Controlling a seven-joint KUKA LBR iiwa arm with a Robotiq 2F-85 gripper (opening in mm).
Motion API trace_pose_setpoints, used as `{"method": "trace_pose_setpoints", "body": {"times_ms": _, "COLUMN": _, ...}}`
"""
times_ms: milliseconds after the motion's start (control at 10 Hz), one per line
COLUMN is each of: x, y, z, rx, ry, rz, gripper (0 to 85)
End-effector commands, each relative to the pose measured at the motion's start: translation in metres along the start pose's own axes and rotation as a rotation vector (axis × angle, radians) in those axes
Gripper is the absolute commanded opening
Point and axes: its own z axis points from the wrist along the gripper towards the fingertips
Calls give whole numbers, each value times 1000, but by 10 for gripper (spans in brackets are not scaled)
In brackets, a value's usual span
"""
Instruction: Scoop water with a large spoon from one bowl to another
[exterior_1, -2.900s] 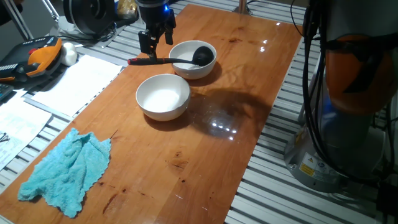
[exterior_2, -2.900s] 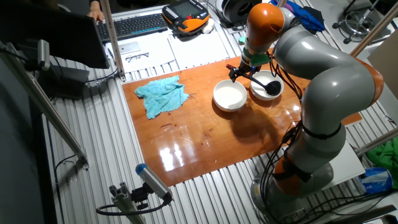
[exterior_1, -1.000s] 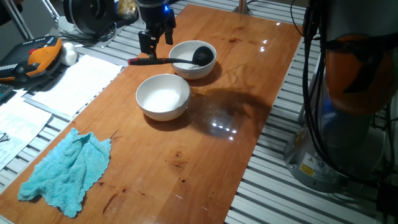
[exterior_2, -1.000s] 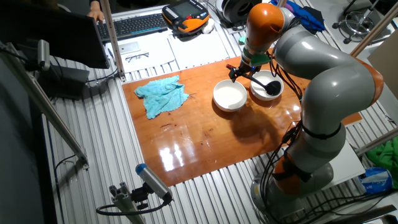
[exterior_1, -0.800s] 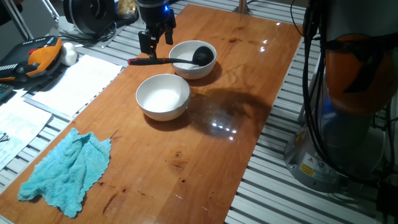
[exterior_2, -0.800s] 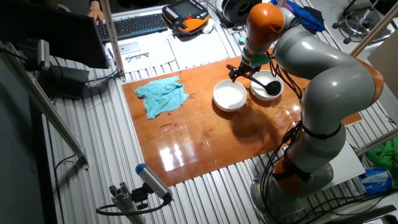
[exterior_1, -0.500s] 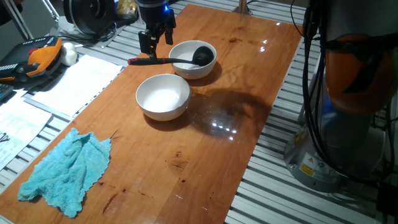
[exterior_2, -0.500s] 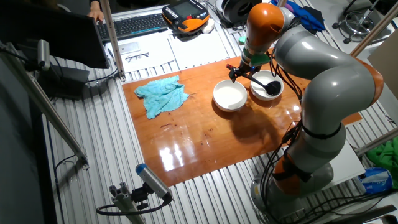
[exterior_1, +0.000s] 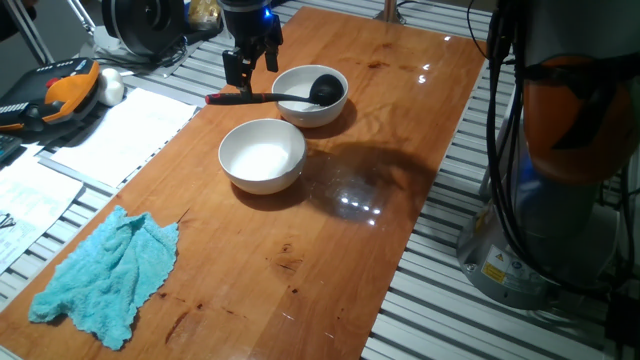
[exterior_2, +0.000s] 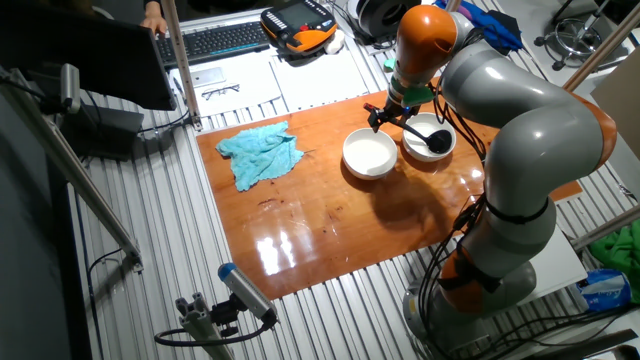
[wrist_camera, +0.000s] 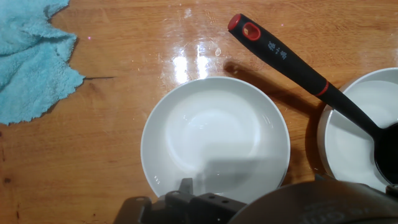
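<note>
The large spoon (exterior_1: 262, 97), a black ladle with a red-tipped handle, rests with its head in the far white bowl (exterior_1: 310, 112) and its handle sticking out over the rim to the left. A second white bowl (exterior_1: 262, 172) stands just in front. My gripper (exterior_1: 238, 78) hangs high above the near bowl, fingers apart and touching nothing. In the hand view the handle (wrist_camera: 286, 59) runs diagonally beside the near bowl (wrist_camera: 155, 143). The water cannot be made out in either bowl.
A crumpled blue cloth (exterior_1: 105, 275) lies near the table's front left corner. Papers (exterior_1: 120, 135), a keyboard (exterior_2: 215, 38) and an orange pendant (exterior_1: 70, 85) sit beyond the left edge. The arm's grey base (exterior_2: 500, 250) stands at the right side.
</note>
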Motion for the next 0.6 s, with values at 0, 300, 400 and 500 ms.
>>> {"method": "trace_pose_setpoints", "body": {"times_ms": 0, "x": 0, "y": 0, "z": 0, "rx": 0, "ry": 0, "rz": 0, "gripper": 0}}
{"method": "trace_pose_setpoints", "body": {"times_ms": 300, "x": 0, "y": 1, "z": -5, "rx": 57, "ry": -75, "rz": -17, "gripper": 0}}
{"method": "trace_pose_setpoints", "body": {"times_ms": 400, "x": 0, "y": 2, "z": -5, "rx": 60, "ry": -75, "rz": -17, "gripper": 0}}
{"method": "trace_pose_setpoints", "body": {"times_ms": 500, "x": -1, "y": 2, "z": -5, "rx": 60, "ry": -75, "rz": -17, "gripper": 0}}
